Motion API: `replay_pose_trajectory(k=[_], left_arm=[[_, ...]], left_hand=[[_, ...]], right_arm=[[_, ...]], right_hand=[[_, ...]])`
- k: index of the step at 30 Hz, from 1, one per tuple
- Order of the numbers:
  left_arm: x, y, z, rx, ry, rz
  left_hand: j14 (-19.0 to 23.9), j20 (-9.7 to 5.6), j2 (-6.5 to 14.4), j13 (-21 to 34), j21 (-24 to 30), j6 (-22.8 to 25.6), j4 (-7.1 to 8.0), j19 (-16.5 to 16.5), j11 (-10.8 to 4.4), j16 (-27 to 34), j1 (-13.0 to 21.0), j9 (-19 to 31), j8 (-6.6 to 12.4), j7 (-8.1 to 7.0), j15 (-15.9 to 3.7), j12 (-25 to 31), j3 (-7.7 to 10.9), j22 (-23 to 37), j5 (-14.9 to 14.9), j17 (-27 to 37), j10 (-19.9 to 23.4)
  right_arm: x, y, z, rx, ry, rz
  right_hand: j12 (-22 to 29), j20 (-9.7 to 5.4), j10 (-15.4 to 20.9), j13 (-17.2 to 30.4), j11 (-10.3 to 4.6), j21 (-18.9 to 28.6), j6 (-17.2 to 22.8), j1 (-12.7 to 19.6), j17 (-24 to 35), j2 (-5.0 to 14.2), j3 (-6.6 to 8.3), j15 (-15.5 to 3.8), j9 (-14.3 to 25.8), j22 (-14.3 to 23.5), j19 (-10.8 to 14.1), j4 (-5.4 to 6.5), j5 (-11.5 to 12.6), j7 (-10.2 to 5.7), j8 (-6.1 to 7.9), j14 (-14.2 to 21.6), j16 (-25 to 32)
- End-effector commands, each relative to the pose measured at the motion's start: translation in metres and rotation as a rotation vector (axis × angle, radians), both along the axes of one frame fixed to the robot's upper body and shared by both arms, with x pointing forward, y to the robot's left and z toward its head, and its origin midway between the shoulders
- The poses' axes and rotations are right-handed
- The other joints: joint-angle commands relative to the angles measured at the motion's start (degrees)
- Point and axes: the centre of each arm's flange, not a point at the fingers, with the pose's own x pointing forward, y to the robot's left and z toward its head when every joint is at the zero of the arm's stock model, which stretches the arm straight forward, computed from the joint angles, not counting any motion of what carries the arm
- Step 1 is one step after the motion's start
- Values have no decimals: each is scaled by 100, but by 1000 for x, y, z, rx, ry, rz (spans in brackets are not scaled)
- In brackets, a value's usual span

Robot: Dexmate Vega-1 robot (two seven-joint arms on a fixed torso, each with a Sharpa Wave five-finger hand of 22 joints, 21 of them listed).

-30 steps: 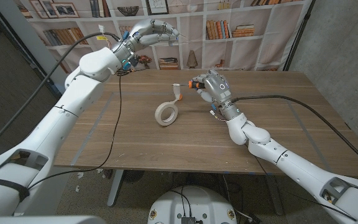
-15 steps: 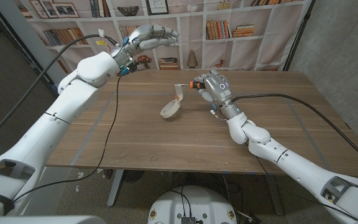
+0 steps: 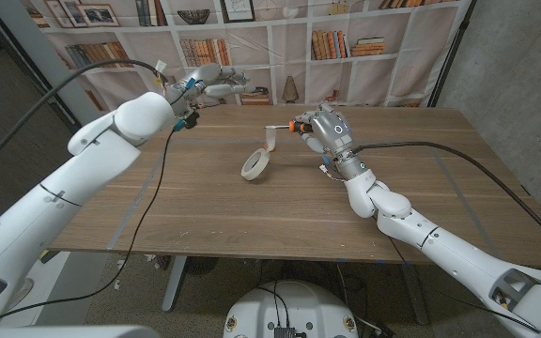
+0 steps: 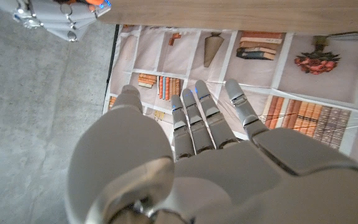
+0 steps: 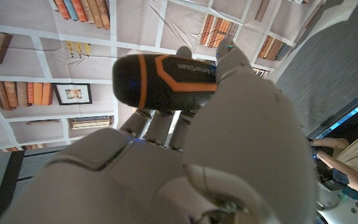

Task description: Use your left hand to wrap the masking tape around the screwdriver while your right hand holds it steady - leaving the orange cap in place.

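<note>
Now right hand [image 3: 325, 129] grips screwdriver [image 3: 285, 126], shaft level, pointing robot's left; left hand [image 3: 216, 83] open-fingered.

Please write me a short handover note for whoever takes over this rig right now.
Right hand: grips the screwdriver by its black and orange handle, above the table's far side.
Left hand: raised over the table's far left edge, holds nothing, fingers apart.
Masking tape: the roll is in the air above the table, hanging from a strip that runs up to the screwdriver's shaft.
Done: the tape's end is stuck to the shaft.
Left: take the roll with the left hand and wind it around the screwdriver. I cannot make out the orange cap.
</note>
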Motion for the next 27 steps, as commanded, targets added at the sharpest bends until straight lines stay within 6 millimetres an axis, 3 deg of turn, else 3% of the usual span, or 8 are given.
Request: replay_pose_trajectory(k=[1,9,13,16,19,22,27], left_arm=[[-2,7,-31,114,136,207],[17,2,-48,206,293,257],[26,-2,-56,252,332,288],[36,-4,-61,271,376,280],[47,-7,-67,298,419,275],[59,-12,-72,336,461,274],[70,-20,-77,386,502,264]], left_hand=[[302,14,63,-38,64,227,-75,98,4,127,56,-12,79,-6,-203,102,26,17,43,-3,292],[325,58,-88,-121,39,446,-41,25,27,131,-128,-44,141,88,-176,112,-98,10,29,-33,479],[184,50,-121,-179,-15,358,-20,-111,21,80,-204,-78,74,92,-128,26,-143,4,54,-46,359],[-21,28,-159,-249,-62,171,-22,-213,-81,6,-244,-122,-36,45,-117,-71,-180,-3,77,-67,189],[-426,41,-210,-354,-151,-92,-29,-410,-212,-121,-291,-193,-163,-38,66,-169,-232,-9,103,-104,-31],[-945,109,-234,-460,-278,-317,-19,-707,-235,-229,-355,-278,-231,-52,271,-219,-288,-9,134,-162,-247],[-1241,168,-262,-537,-399,-490,36,-1007,-214,-219,-488,-348,-247,-7,333,-198,-369,-2,154,-185,-333]], right_arm=[[-4,-2,2,10,-11,10],[-5,-3,2,14,-17,10],[-4,-4,2,14,-17,11],[-4,-4,2,13,-15,12],[-3,-4,3,13,-16,12],[-1,-5,4,12,-15,12],[0,-5,5,16,-13,15]], right_hand=[[-7,-888,48,12,24,61,433,816,29,864,3,-994,25,4,-21,4,40,-381,15,570,-36],[-10,-888,54,26,10,71,437,826,31,867,-5,-995,22,3,-30,3,44,-380,10,583,-47],[-15,-888,62,27,9,78,439,827,32,868,-11,-994,23,3,-35,5,46,-379,10,591,-53],[-19,-888,60,33,-8,83,457,829,33,867,-17,-994,19,2,-40,5,48,-381,13,593,-61],[-29,-888,63,26,2,87,457,830,34,867,-22,-992,22,2,-44,7,50,-378,13,595,-67],[-30,-888,70,25,8,91,454,832,34,869,-23,-993,21,2,-45,7,51,-374,10,597,-70],[-37,-887,75,27,18,96,448,834,35,872,-30,-992,23,1,-52,9,53,-380,6,602,-79]])
